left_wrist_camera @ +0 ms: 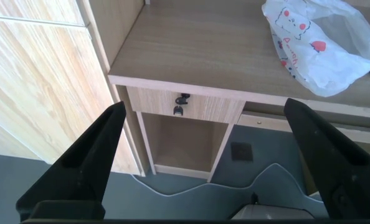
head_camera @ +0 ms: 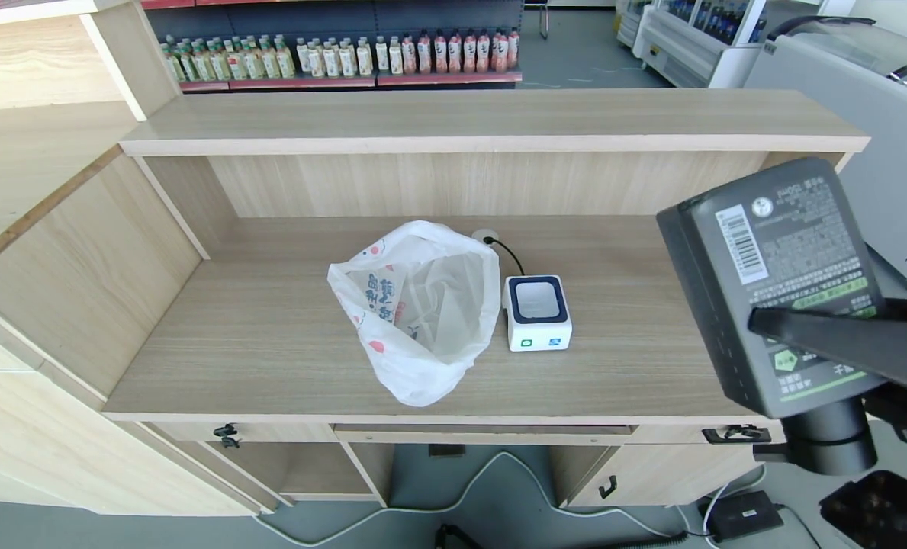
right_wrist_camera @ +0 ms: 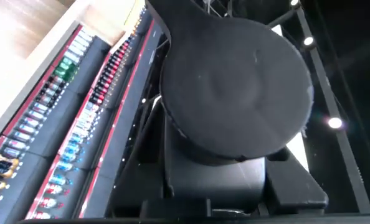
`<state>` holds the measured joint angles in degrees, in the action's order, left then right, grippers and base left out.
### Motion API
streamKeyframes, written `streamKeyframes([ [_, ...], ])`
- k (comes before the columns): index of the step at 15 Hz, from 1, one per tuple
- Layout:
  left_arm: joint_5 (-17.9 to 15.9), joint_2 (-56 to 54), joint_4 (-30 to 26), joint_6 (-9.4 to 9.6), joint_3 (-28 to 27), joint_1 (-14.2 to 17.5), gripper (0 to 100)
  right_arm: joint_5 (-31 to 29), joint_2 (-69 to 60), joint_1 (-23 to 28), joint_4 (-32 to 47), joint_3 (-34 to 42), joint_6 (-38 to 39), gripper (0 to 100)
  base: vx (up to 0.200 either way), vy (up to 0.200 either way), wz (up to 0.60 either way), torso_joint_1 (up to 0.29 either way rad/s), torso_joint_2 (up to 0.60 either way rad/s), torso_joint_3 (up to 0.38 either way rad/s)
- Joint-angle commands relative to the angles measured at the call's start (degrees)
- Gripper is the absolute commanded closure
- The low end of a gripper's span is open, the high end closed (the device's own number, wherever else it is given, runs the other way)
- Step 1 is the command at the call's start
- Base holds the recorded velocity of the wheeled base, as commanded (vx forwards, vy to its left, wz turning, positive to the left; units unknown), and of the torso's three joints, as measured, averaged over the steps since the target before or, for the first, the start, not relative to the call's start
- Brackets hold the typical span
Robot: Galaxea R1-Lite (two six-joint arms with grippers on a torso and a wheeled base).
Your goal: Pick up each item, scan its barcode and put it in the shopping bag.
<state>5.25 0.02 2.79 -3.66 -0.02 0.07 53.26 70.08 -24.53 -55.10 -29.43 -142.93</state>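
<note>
Scan step in hand. Right pincer (head_camera: 804, 335) is clamped on the dark bottle (head_camera: 766, 282), cap down, barcode (head_camera: 743, 244) facing up, at 3 o'clock from the scanner (head_camera: 537, 313). Shopping bag (head_camera: 415, 313) gapes on the bench (head_camera: 270, 335) at the scanner's 9 o'clock. Next move probably calls for turning the barcode toward the scanner window. Left pincer (left_wrist_camera: 205, 112) is wide open and empty.

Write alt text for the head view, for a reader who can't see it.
The right tool holds a dark bottle up at the right edge, its barcode label facing the camera. On the wooden counter sits an open white shopping bag, with a small white scanner beside it on the robot's right.
</note>
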Motion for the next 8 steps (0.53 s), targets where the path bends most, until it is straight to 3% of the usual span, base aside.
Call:
streamKeyframes([
  [1,0.02,-0.02,0.02,-0.03,-0.06,0.01,0,0.53,-3.64,-1.22,4.12,0.07,-1.38,100,0.0,0.0,0.0,0.0,0.0,0.0],
  [6,0.02,-0.02,0.02,-0.03,-0.06,0.01,0,1.5,-8.65,-2.1,9.75,0.95,-2.26,100,0.0,0.0,0.0,0.0,0.0,0.0],
  [8,0.02,-0.02,0.02,-0.03,0.02,0.01,0,1.5,-8.3,-5.0,10.28,1.13,-2.26,100,0.0,0.0,0.0,0.0,0.0,0.0],
])
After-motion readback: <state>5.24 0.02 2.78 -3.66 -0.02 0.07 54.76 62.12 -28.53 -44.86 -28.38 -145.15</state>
